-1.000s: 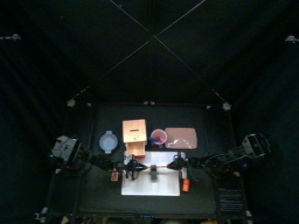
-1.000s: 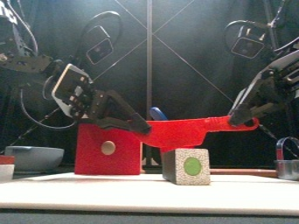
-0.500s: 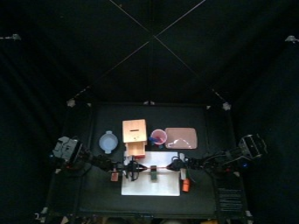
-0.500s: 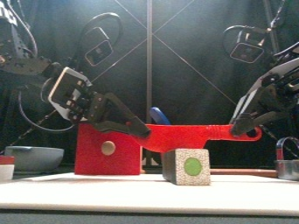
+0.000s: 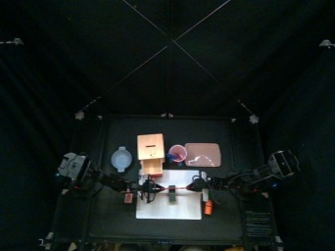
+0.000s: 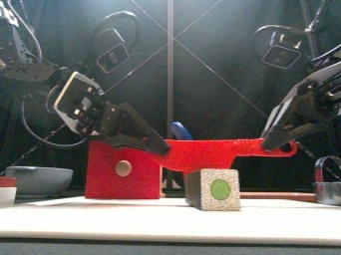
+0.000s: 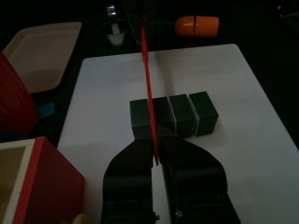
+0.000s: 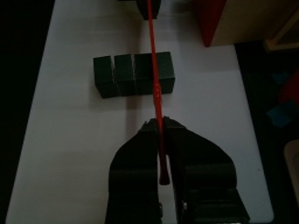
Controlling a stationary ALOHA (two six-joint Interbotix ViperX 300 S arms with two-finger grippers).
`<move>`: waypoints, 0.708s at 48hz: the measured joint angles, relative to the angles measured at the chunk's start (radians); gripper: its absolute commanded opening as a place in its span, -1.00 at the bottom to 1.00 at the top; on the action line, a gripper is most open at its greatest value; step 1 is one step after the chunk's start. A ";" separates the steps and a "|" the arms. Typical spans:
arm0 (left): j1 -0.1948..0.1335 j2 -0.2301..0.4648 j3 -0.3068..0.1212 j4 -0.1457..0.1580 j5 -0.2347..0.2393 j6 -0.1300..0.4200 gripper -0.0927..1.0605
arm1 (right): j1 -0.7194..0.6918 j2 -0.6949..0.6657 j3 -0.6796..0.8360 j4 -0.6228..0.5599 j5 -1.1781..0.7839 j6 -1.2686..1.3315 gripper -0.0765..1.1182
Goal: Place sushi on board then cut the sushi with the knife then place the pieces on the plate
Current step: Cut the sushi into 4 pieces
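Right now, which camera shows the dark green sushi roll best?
The left wrist view: the dark green toy sushi roll lies whole, block seams visible, under the red toy knife. The right wrist view shows it similarly, the front view only its end face, the top view almost nothing.

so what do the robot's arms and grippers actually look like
Two black jointed arms, with black cables looping over them. The left gripper has a white cross-plate above two black jaws that are broad at the base and taper to narrow tips. The right gripper has matching black tapering jaws.
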 measured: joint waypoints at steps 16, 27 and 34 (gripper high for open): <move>0.005 0.005 0.002 0.000 0.003 0.002 -0.19 | -0.020 0.006 -0.005 -0.003 0.014 -0.006 -0.33; 0.008 0.005 0.003 -0.002 0.002 0.002 -0.19 | -0.026 0.006 -0.005 -0.012 0.015 -0.003 -0.33; 0.006 0.005 0.003 -0.002 0.006 -0.003 -0.19 | -0.026 0.006 -0.008 -0.009 0.023 -0.002 -0.33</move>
